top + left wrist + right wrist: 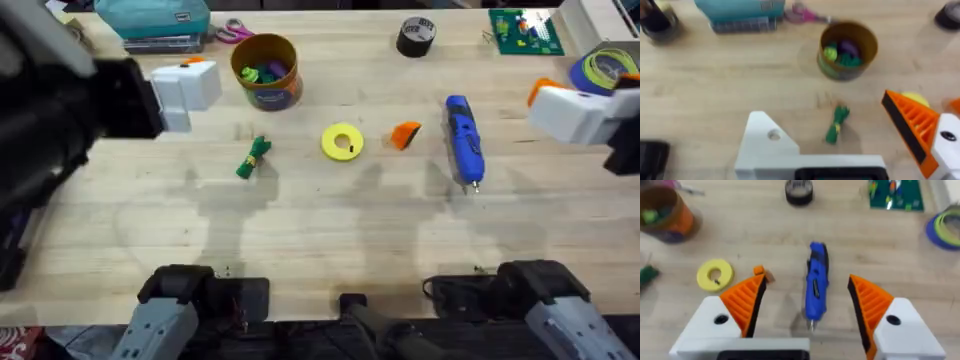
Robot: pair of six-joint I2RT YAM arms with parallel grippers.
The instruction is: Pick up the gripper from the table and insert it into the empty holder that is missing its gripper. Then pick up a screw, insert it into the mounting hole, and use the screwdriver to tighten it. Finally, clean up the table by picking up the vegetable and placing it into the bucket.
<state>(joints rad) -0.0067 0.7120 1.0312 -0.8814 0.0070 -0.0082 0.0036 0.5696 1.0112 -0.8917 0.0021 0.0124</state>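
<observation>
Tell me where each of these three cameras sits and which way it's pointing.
Overhead: above the arm bases, facing down and forward over the table; both bases at the bottom edge.
Left wrist: above the vegetable and bucket; one bare white holder, one orange-tipped finger.
Right wrist: above the screwdriver; right gripper open, both tips orange.
Shared: both wrist views catch the bucket and yellow ring.

Even, bright light from above falls on the pale wooden surface (320,230), leaving only faint, soft-edged shadows beside the screwdriver (463,140) and the vegetable (253,158). In the overhead view the left arm (60,110) rises near the camera as a large, dark, blurred mass. Both wrist views are soft, the bucket (847,50) and the white-and-orange fingers (742,305) out of focus
</observation>
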